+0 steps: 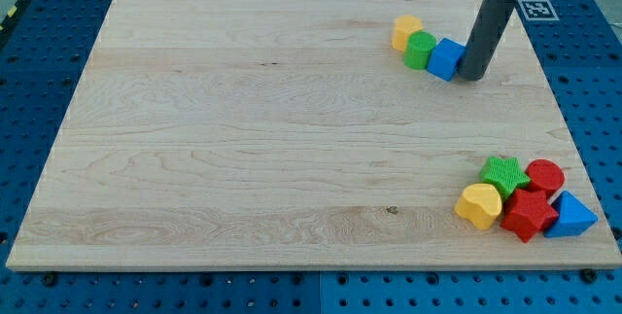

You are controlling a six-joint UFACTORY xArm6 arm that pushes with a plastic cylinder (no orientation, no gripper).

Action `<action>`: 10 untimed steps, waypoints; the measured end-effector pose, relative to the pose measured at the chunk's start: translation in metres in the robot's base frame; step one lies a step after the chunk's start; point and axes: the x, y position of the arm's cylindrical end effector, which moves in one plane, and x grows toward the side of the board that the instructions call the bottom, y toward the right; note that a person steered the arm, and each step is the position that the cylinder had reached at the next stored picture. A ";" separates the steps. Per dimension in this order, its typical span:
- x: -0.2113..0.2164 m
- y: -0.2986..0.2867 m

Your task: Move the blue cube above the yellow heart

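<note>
While the blue cube [446, 58] sits near the view's top right, the task is judged barely begun, since the yellow heart [479, 205] lies well apart from it, down at the view's bottom right. The cube is seen touching a green block [420, 50], which in turn touches a yellow block [406, 32]; the three form a short slanted row. The heart is packed into a second cluster, with a green star [504, 172] just above it, a red block [528, 214] at its right side, a round red block [544, 176] beyond the star, and a blue triangle [570, 217] at the far right. For the cube to end above the heart, it is judged that it must be pushed down the worktop [253, 139] toward the view's bottom and stopped just over the cluster; the star already stands close to that spot, so crowding may be met.

The rod is seen coming down from the view's top right corner, leaning slightly to the left as it descends. My tip [470, 76] is placed on the worktop against the cube's right side, touching it or nearly so. No claw is fitted, so nothing can be said of one being spread or pinched
</note>
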 end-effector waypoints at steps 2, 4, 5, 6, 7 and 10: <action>-0.044 -0.005; 0.053 -0.074; 0.056 -0.078; 0.040 -0.102; 0.035 -0.134; 0.099 -0.088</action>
